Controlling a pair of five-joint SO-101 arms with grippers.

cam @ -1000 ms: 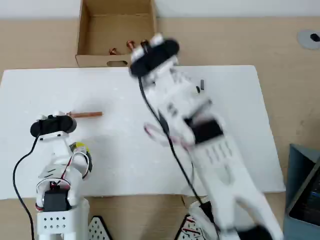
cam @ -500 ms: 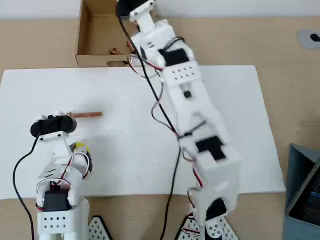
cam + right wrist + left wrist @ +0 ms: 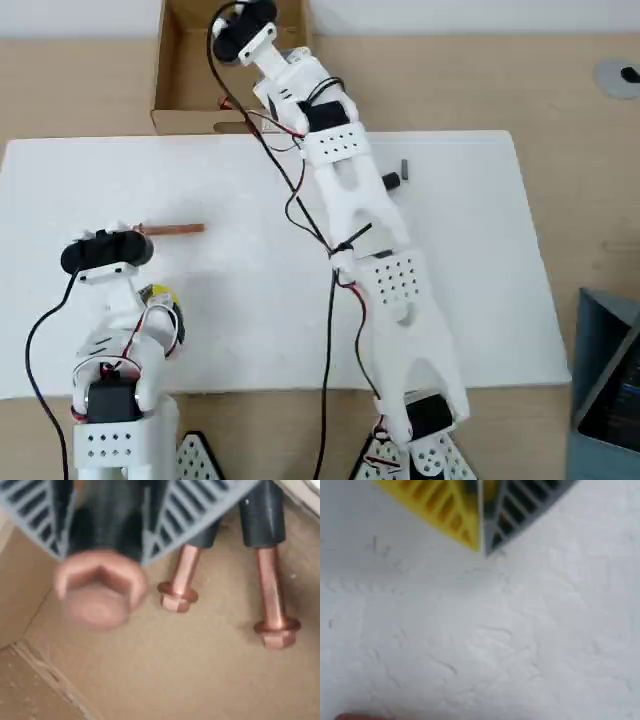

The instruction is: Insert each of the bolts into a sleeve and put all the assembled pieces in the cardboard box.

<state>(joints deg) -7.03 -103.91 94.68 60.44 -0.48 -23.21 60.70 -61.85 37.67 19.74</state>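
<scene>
Blurred bolt [image 3: 100,591] in right pincer [image 3: 103,555]

This looks like a small robotics lab or maker's bench, not a home or a shop. A white foam sheet [image 3: 230,300] is spread as a work mat over a pale wood surface [image 3: 585,200]. At the sheet's near edge stand two small white printed arms, the left arm [image 3: 115,400] and the right arm [image 3: 400,300], with bare servo housings and loose wires [image 3: 327,400]. Just past the sheet's far edge sits an open cardboard box [image 3: 170,60]. Off its right side are a round grey disc [image 3: 618,77] set in the wood and a dark grey bin [image 3: 605,380].
</scene>
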